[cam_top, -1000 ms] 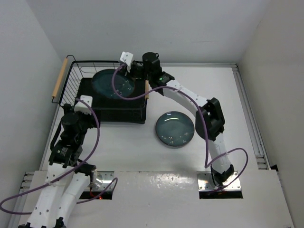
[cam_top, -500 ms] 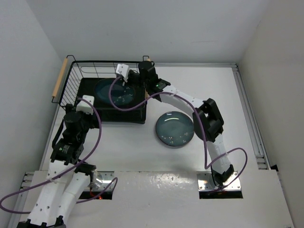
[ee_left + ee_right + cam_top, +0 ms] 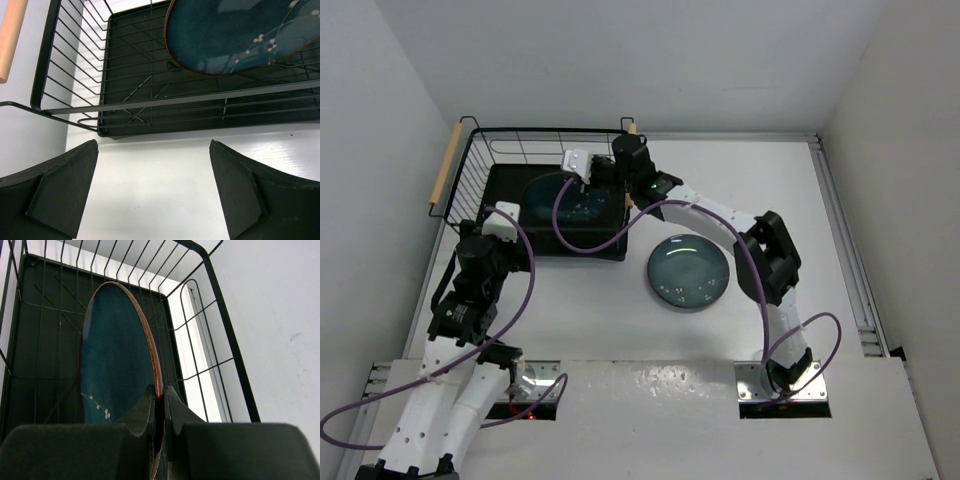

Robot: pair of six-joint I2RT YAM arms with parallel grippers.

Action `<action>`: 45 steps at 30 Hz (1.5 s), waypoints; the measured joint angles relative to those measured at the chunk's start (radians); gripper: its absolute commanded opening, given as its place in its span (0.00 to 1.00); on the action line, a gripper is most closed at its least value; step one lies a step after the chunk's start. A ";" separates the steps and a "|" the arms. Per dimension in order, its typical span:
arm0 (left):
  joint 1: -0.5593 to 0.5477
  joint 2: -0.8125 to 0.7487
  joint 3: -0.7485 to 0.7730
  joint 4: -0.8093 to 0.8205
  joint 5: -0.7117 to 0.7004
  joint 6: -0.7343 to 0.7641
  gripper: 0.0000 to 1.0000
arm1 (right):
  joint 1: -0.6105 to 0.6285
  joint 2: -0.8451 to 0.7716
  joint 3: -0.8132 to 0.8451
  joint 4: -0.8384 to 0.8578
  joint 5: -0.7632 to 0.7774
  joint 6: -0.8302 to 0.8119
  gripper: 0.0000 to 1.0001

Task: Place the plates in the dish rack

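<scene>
Sinking deeper into the rack [image 3: 470,152] than a second ago, one plate [image 3: 117,357] hangs tilted, its rim pinched by the right claw [image 3: 159,395]; left claw [image 3: 155,192] gapes empty nearby; second plate [image 3: 688,270] waits on the table [image 3: 780,190].

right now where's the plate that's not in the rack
In the top view the loose plate lies flat on the table, right of centre, just off the dish rack's near right corner.

Matt black pads [image 3: 135,415] on my right gripper [image 3: 159,395] pinch the plate [image 3: 115,355], glossy glazed ceramic. Around it, the dish rack [image 3: 45,365]: smooth black wire. Ahead-left of my left gripper [image 3: 152,150], its handle [image 3: 10,35]: pale bare wood.
</scene>
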 measured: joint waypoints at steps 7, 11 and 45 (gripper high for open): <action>0.000 0.002 0.000 0.000 0.000 0.000 0.98 | -0.008 -0.032 -0.020 -0.041 -0.002 -0.019 0.00; 0.000 0.002 0.000 0.000 0.000 0.000 0.98 | -0.019 -0.052 -0.037 -0.063 0.003 -0.028 0.06; 0.000 0.013 -0.012 0.000 0.003 0.020 0.98 | -0.064 -0.189 -0.032 0.233 0.015 0.297 0.84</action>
